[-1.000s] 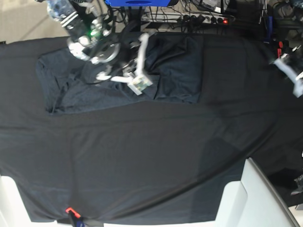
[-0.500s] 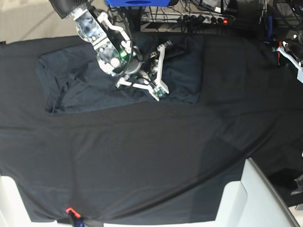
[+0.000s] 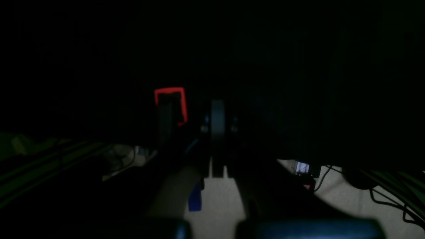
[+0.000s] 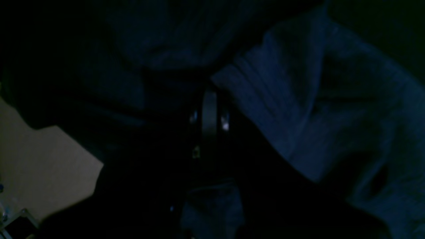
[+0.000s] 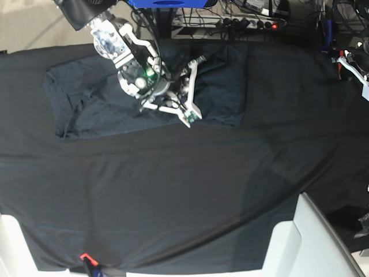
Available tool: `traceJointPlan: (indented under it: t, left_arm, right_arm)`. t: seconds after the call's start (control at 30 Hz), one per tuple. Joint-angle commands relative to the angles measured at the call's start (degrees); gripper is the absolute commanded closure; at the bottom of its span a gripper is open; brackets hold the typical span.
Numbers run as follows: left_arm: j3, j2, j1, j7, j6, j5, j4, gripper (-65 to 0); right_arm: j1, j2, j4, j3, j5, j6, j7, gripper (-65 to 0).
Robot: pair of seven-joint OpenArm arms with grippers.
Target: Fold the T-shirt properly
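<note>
We see the right hand [image 5: 187,115] closed over the T-shirt [image 5: 219,86], low above the cloth near its front edge; whether it pinches any fabric we cannot tell. In its wrist view the fingers [image 4: 209,113] meet, with a ribbed fold of shirt at 2 o'clock. The left hand [image 5: 351,63] is closed too, empty, at the surface's [image 5: 173,190] 2 o'clock edge, well apart from the shirt. The shirt lies rumpled at 11 o'clock on the surface. A power strip [image 5: 242,23] sits beyond it at 12 o'clock.
</note>
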Motion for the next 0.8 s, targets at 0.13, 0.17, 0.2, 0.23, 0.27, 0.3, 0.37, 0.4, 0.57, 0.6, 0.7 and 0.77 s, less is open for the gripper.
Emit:
traceJointPlan:
  t: [0.13, 0.17, 0.2, 0.23, 0.27, 0.3, 0.37, 0.4, 0.57, 0.6, 0.7, 0.77]
  left_arm:
    - [-0.5, -1.4, 0.2, -1.0, -0.1, -0.4, 0.6, 0.0]
    - [-0.5, -1.4, 0.2, -1.0, -0.1, -0.4, 0.6, 0.0]
    - [-0.5, -1.4, 0.2, -1.0, -0.1, -0.4, 0.6, 0.0]
    - [-0.5, -1.4, 0.2, -1.0, -0.1, -0.4, 0.6, 0.0]
    - [-0.5, -1.4, 0.2, -1.0, -0.1, -0.4, 0.6, 0.0]
    - [-0.5, -1.4, 0.1, -1.0, -0.1, -0.4, 0.6, 0.0]
    - [-0.5, -1.4, 0.0, -1.0, -0.1, -0.4, 0.5, 0.0]
    - [-0.5, -1.4, -0.1, -1.0, -0.1, -0.4, 0.5, 0.0]
    - [-0.5, -1.4, -0.2, -1.0, -0.1, -0.4, 0.5, 0.0]
    - [-0.5, -1.4, -0.2, -1.0, -0.1, -0.4, 0.5, 0.0]
    - [-0.5, -1.4, -0.2, -1.0, -0.1, -0.4, 0.5, 0.0]
    - [-0.5, -1.4, -0.2, -1.0, -0.1, -0.4, 0.5, 0.0]
  right_arm:
    - [2.1, 1.1, 0.9, 0.2, 0.3, 0.0, 0.8, -0.8]
    - [2.1, 1.4, 0.9, 0.3, 0.2, 0.0, 0.8, -0.8]
    - [2.1, 2.1, 0.9, 1.1, 0.2, 0.0, 0.8, -0.8]
    - [2.1, 2.1, 0.9, 2.2, 0.2, 0.0, 0.8, -0.8]
    - [2.1, 2.1, 0.9, 3.2, 0.2, 0.0, 0.8, -0.8]
    - [2.1, 2.3, 0.9, 4.6, 0.2, 0.0, 0.8, -0.8]
    - [2.1, 2.4, 1.0, 6.9, 0.2, 0.0, 0.8, -0.8]
    - [2.1, 2.9, 1.0, 8.0, 0.2, 0.0, 0.9, -0.8]
    - [2.7, 4.4, 1.3, 9.0, 0.2, 0.0, 1.2, -0.8]
    - [2.7, 4.5, 1.3, 9.1, 0.2, 0.0, 1.2, -0.8]
    - [2.2, 4.5, 2.5, 9.2, 0.2, -0.2, 1.2, -0.8]
    - [0.9, 4.4, 5.3, 9.2, 0.2, -2.2, 1.3, -0.8]
